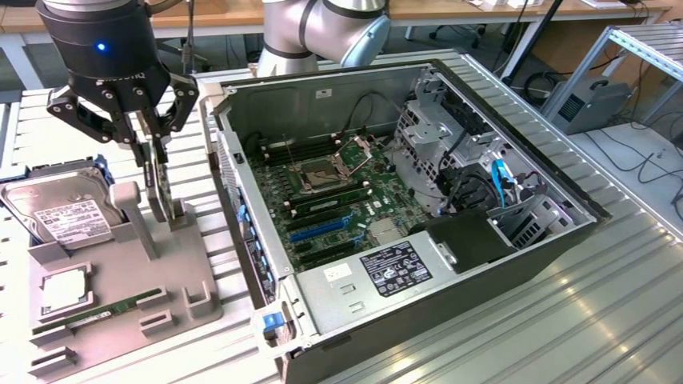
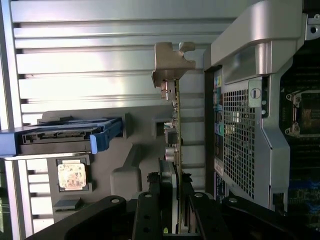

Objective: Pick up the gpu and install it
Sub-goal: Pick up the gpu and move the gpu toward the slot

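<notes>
Fingers (image 2: 149, 210) of the gripper (image 2: 171, 186): closed from both sides onto the gpu (image 2: 173, 125), pinching the thin card between them. No gap visible between pads and card.

Card attitude: on edge, upright, running straight away from the grip, with the silvery bracket (image 2: 170, 62) at the far end.

Location: over the grey holder tray (image 1: 128, 280), on the exterior view's left, just beside the wall of the open computer case (image 1: 320, 74). Cannot tell whether the card's lower edge sits in the tray's slot or has cleared it.

Neighbours: hard drive (image 1: 64, 216) stands in the same tray, apart from the card. Motherboard (image 1: 331, 200) lies exposed inside the case.

Judgement, step in hand is the pick-up. To do it well:
- pull straight up, no twist, so the card does not bind against the tray's posts
- keep the grip square on both faces; a tilted card could slip or lever
- watch the card's body by the grip, which looks closest to a post
- mind the case wall alongside
</notes>
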Controlling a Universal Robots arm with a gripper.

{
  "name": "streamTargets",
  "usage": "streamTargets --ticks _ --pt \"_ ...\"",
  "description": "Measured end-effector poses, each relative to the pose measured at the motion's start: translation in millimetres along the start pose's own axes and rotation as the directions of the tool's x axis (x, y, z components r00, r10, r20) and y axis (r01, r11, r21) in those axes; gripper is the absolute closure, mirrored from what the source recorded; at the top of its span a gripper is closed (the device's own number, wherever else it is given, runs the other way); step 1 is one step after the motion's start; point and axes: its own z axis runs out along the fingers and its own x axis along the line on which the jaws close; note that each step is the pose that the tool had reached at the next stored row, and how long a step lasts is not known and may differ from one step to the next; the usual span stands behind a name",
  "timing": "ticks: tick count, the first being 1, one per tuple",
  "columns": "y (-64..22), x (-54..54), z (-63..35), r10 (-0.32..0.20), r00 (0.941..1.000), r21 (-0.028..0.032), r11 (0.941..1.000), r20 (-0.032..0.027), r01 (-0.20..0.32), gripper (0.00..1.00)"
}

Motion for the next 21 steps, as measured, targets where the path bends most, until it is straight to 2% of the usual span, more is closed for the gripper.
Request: streamTargets --ticks 21 --pt "10.8 0.3 -0.3 0.0 1.0 -0.0024 1.0 0.0 0.0 0.73"
